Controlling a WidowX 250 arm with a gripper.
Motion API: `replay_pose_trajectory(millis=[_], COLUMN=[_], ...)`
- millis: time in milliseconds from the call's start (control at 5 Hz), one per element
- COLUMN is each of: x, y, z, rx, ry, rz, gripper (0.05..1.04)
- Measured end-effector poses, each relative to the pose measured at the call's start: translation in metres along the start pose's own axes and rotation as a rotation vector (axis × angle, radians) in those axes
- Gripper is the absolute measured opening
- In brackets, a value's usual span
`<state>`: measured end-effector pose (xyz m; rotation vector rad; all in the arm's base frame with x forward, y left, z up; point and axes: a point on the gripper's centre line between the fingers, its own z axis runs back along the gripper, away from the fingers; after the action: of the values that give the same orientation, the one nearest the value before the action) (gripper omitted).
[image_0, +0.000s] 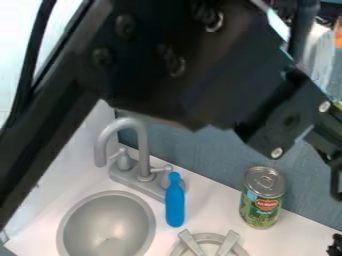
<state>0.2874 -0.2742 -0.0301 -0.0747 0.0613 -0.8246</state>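
Farthest left of the gripper (328, 134), one round grey sink (67, 216) is set into the white bench (300, 235), its bowl open upward. Just behind it stands one grey tap (143, 150) with two handles, its spout curving left. Next comes one blue bottle (175, 205), upright, its narrow neck up; its contents cannot be told. Then one grey burner (230, 242) shows in part, lower than the gripper in the view. Nearest to the gripper, below and left of it, one can (261, 204) stands upright on the bench, long axis vertical, closed lid up, label round its side. The gripper is at the right edge; whether it is released or clenched cannot be told
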Motion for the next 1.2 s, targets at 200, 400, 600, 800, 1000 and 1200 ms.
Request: replay_pose_trajectory(millis=[200, 400, 600, 800, 1000, 1200], x=[0.004, 0.009, 0.008, 0.001, -0.012, -0.038], y=[-0.009, -0.01, -0.011, -0.008, -0.004, -0.004], z=[-0.006, -0.005, -0.005, -0.004, 0.031, 0.059], rx=[-0.003, -0.01, -0.015, 0.006, 0.071, 0.097], ry=[0.012, 0.004, 0.006, 0.012, -0.06, -0.127], rz=[-0.039, -0.048, -0.04, -0.007, 0.055, 0.13], gripper=[0.364, 0.17, 0.111, 0.104, 0.104, 0.104])
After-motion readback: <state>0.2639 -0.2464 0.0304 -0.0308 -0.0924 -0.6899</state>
